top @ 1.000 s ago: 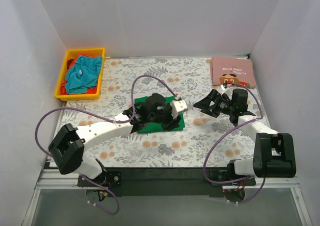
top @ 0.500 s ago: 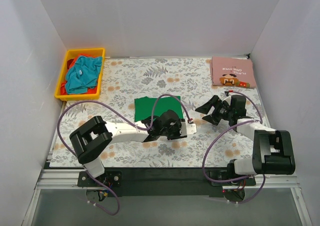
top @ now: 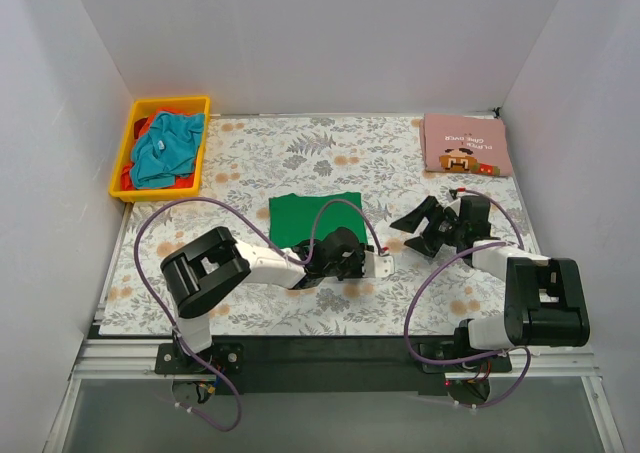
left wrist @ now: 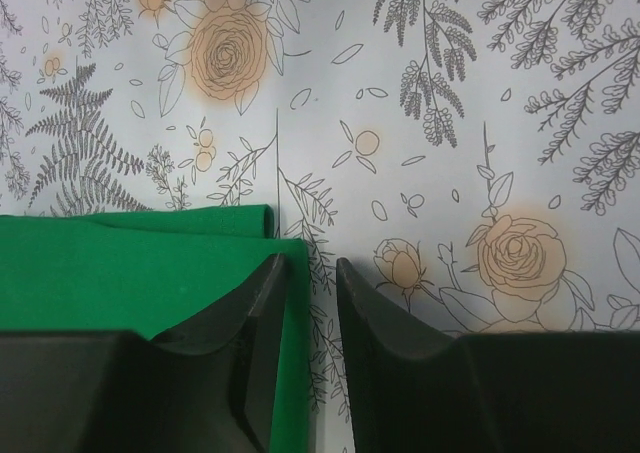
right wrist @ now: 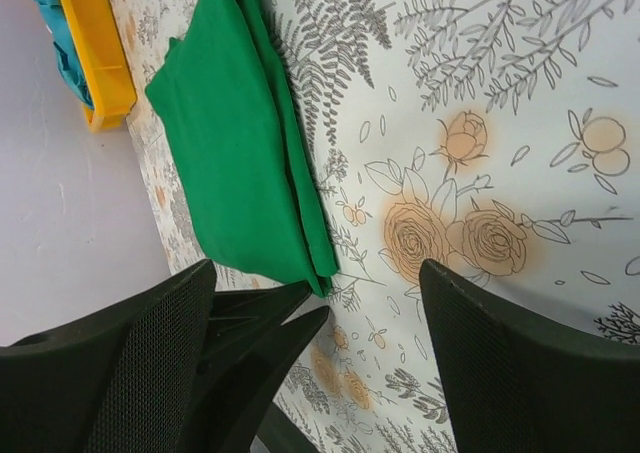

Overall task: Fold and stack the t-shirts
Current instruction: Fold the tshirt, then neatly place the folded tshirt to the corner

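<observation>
The bright green t-shirt (top: pixel 315 216) lies folded into a flat rectangle in the middle of the table cover. My left gripper (top: pixel 348 255) is low at its near right corner. In the left wrist view its jaws (left wrist: pixel 312 263) stand a narrow gap apart, one finger over the green t-shirt (left wrist: pixel 120 268) and one over bare cover, holding nothing. My right gripper (top: pixel 425 223) hovers wide open to the right of the shirt, empty (right wrist: pixel 318 268). The green t-shirt (right wrist: pixel 235 143) shows beyond it. The pink t-shirt (top: pixel 465 143) with cartoon print lies folded at the back right.
A yellow bin (top: pixel 128 141) at the back left holds a teal shirt (top: pixel 168 145) and a red one (top: pixel 180 181). White walls close in the table on three sides. Purple cables loop above both arms.
My left gripper has come down at the green shirt's near right corner. The right gripper has shifted slightly toward the near edge.
</observation>
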